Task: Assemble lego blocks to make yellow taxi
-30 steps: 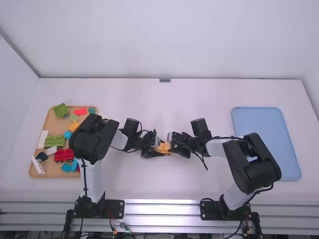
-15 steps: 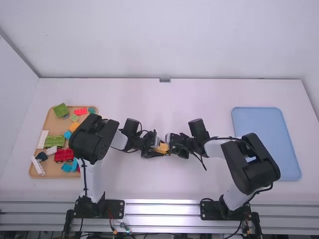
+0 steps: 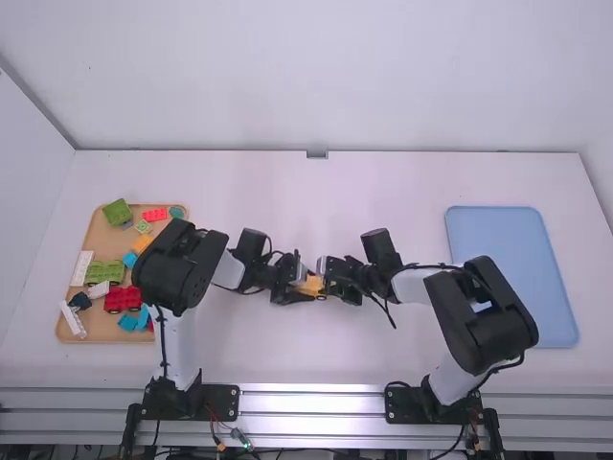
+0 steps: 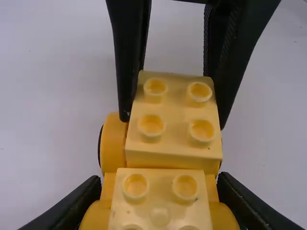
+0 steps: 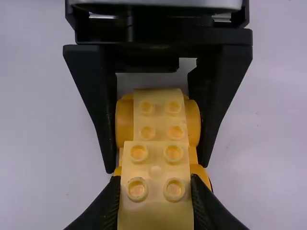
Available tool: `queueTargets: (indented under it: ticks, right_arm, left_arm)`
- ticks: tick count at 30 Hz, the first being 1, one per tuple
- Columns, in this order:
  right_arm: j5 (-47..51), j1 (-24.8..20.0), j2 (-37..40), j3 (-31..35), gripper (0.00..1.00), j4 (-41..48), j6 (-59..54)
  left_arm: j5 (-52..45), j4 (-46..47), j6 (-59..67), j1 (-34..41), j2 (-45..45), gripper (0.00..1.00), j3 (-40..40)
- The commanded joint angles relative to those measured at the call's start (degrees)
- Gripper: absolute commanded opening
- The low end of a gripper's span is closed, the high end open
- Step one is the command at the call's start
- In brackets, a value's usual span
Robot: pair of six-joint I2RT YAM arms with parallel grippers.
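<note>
In the high view my left gripper (image 3: 301, 287) and right gripper (image 3: 327, 285) face each other at mid-table, with yellow pieces (image 3: 311, 286) between them. The left wrist view has my left gripper (image 4: 160, 189) shut around the wheeled end of a yellow car base (image 4: 113, 146); a yellow four-stud block (image 4: 175, 115) sits at the far end, between the right gripper's fingers. From the right wrist, my right gripper (image 5: 154, 184) is shut on that yellow block (image 5: 155, 165), which lies over the base's near end. Whether block and base are fully pressed together, I cannot tell.
A wooden tray (image 3: 67, 324) at the left holds green, red, blue, white and yellow pieces; the left arm overhangs its right side. A blue tray (image 3: 512, 273) lies at the right, beside the right arm.
The right gripper has shifted slightly left toward the left gripper, covering more of the yellow pieces, and has stayed nearly still over the last half second. The left arm has kept its place.
</note>
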State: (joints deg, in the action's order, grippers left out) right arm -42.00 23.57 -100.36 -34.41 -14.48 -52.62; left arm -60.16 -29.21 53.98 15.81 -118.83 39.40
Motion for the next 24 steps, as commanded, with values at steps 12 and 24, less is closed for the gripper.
queueTargets:
  ticks: [12, 24]
  right_arm:
    - [0.07, 0.44, 0.59, 0.33, 0.16, -0.09, 0.13]
    - [0.07, 0.48, 0.59, 0.33, 0.42, -0.04, 0.35]
  left_arm:
    - [-0.39, -0.22, -0.61, 0.0, -1.31, 0.4, -1.25]
    - [-0.35, -0.22, -0.61, -0.04, -1.31, 0.4, -1.03]
